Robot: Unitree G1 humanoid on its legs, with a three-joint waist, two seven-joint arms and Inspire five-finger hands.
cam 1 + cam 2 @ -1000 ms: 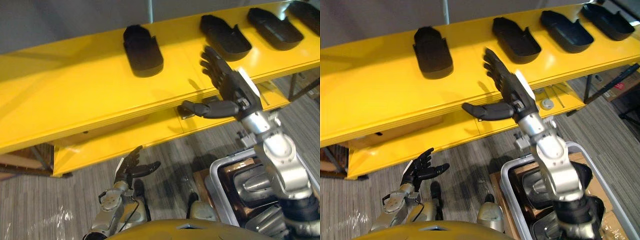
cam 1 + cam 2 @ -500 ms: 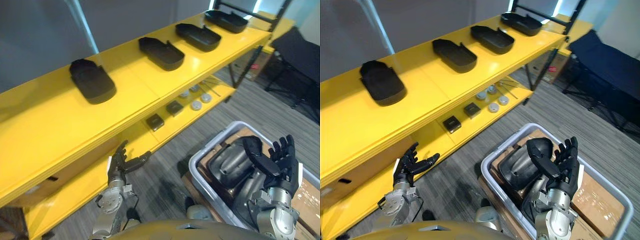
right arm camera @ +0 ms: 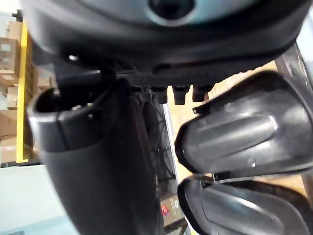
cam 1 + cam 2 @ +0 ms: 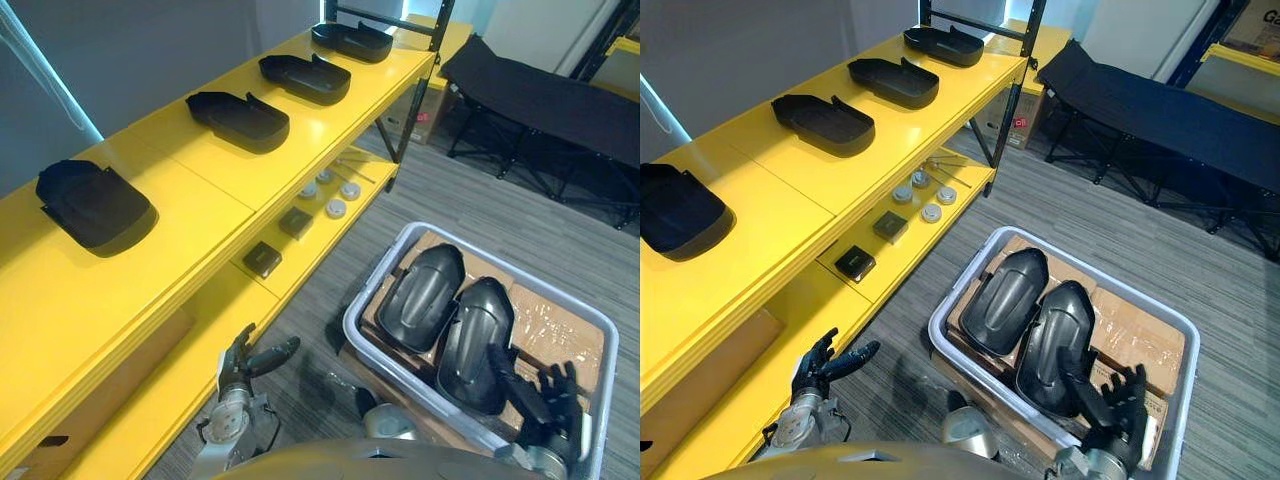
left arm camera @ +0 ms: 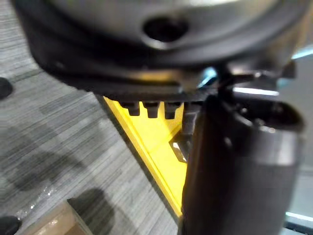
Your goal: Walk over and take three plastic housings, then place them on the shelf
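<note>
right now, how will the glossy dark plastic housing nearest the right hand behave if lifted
The glossy dark plastic housing looks like a rigid moulded shell, probably stiff and light. Its shiny domed back may prove slippery. The second dark housing beside it might shift.

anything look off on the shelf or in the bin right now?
Nothing stands out. Four housings sit spaced in a row on the top shelf, none hanging over the edge. Two more lie side by side in the grey bin. The left hand and right hand are open, empty.
</note>
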